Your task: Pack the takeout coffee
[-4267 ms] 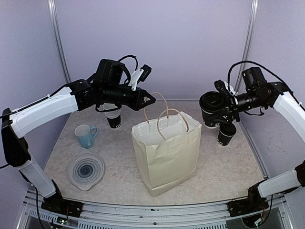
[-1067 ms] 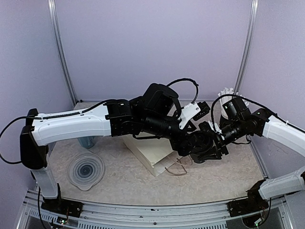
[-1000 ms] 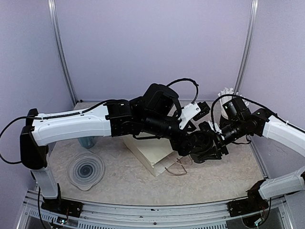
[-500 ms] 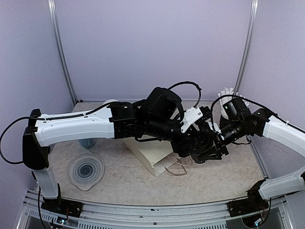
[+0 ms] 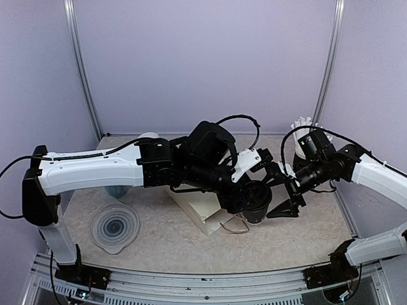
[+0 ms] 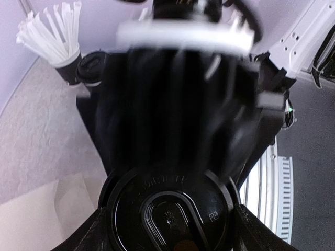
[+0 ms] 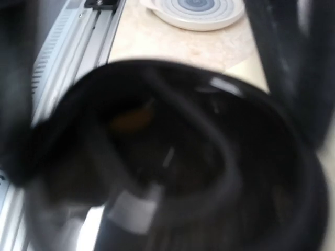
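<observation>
Dish (image 5: 114, 227), near table's (image 5: 305, 236) front-left corner. Bag (image 5: 202, 210), lying on its side, mid-table. Left gripper (image 5: 249, 198), grasping lidded cup (image 6: 170, 209), just right of bag, by its handles. Right gripper (image 5: 284, 204), released, jaws spread, just right of cup. Straws (image 5: 304, 124), rear-right corner.

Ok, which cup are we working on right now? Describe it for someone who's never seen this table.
Follow the left arm across the fallen paper bag to the left gripper, right of centre. It grips a black cup with a black plastic lid. Unlike the cup of white straws at the back right, it is lidded.
</observation>
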### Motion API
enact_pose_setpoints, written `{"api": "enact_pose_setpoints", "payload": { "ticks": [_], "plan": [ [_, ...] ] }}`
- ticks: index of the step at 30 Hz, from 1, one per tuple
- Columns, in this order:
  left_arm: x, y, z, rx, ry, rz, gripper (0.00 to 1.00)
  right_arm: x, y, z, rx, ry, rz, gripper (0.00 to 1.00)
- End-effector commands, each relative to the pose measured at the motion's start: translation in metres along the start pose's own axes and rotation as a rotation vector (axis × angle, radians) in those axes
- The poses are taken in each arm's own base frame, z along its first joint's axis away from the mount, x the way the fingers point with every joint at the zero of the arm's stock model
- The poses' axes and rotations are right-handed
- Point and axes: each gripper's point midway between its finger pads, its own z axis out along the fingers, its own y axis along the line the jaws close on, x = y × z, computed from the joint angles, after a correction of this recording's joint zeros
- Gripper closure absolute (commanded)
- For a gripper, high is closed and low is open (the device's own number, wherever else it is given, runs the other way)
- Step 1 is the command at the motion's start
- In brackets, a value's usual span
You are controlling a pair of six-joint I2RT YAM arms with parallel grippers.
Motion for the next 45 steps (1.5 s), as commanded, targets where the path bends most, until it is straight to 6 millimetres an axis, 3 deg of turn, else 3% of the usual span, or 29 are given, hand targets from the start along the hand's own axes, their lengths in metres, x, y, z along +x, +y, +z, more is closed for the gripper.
{"api": "enact_pose_setpoints", "payload": {
  "ticks": [1,9,10,14,24,26,28,33,39,45],
  "plan": [
    [0.036,0.010,-0.037,-0.080,0.095,-0.078,0.36,-0.004,0.002,-0.010,0.027,0.012,-0.054,0.00],
    [0.091,-0.004,-0.098,-0.117,0.135,-0.252,0.36,0.030,-0.030,0.012,0.095,0.161,-0.159,0.01],
    [0.105,-0.003,-0.101,-0.135,0.153,-0.271,0.36,0.032,-0.032,0.016,0.092,0.176,-0.180,0.04],
    [0.119,-0.007,-0.123,-0.150,0.133,-0.335,0.35,0.039,-0.033,0.037,0.061,0.248,-0.253,0.15],
    [0.172,-0.006,-0.119,-0.226,0.205,-0.368,0.35,0.076,-0.012,0.084,0.007,0.421,-0.381,0.31],
    [0.180,-0.003,-0.116,-0.242,0.209,-0.366,0.35,0.081,-0.010,0.089,0.013,0.442,-0.391,0.39],
    [0.185,-0.002,-0.113,-0.251,0.208,-0.363,0.35,0.081,-0.014,0.092,0.039,0.461,-0.393,0.57],
    [0.203,-0.003,-0.105,-0.247,0.219,-0.365,0.32,0.048,-0.018,0.084,0.077,0.411,-0.398,0.99],
    [0.216,-0.009,-0.103,-0.261,0.244,-0.347,0.24,-0.018,-0.023,0.057,0.119,0.311,-0.406,1.00],
    [0.215,-0.012,-0.109,-0.295,0.213,-0.316,0.15,-0.077,-0.044,0.041,0.201,0.231,-0.393,1.00]
  ]
}}
